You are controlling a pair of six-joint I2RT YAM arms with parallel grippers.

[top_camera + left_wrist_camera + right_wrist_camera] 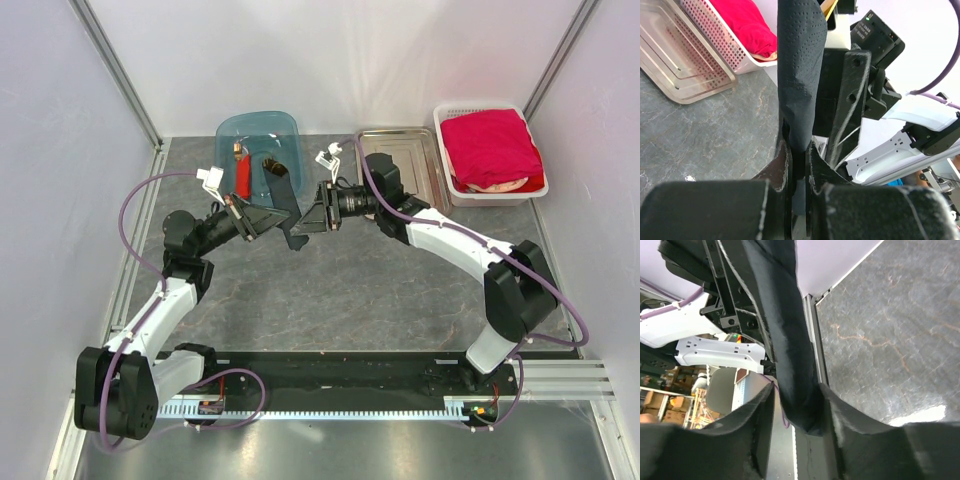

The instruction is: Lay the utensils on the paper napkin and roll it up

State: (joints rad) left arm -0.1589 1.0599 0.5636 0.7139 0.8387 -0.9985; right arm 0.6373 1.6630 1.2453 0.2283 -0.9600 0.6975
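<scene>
Both arms are meeting just left of the shallow rectangular steel tray [405, 160]. Between them they are holding the black paper napkin [287, 205], wound into a tight tube and, as far as I can judge, lifted clear of the tabletop. The left gripper [797, 167] is pinching the tube partway along, its fingers [781, 167] closed hard on the paper. The right gripper [799, 415] is clamping the tube from the opposite side, its fingers [760, 425] pressing in on it. I think gripping it from both sides is what is keeping the roll from springing open.

A sliver of gold [827, 9] is peeking out at the tube's far end, likely one of the slim gold metal utensils. The others are hidden, presumably wrapped inside. Further left of the tray, a translucent blue plastic tub [258, 130] is sitting untouched.
</scene>
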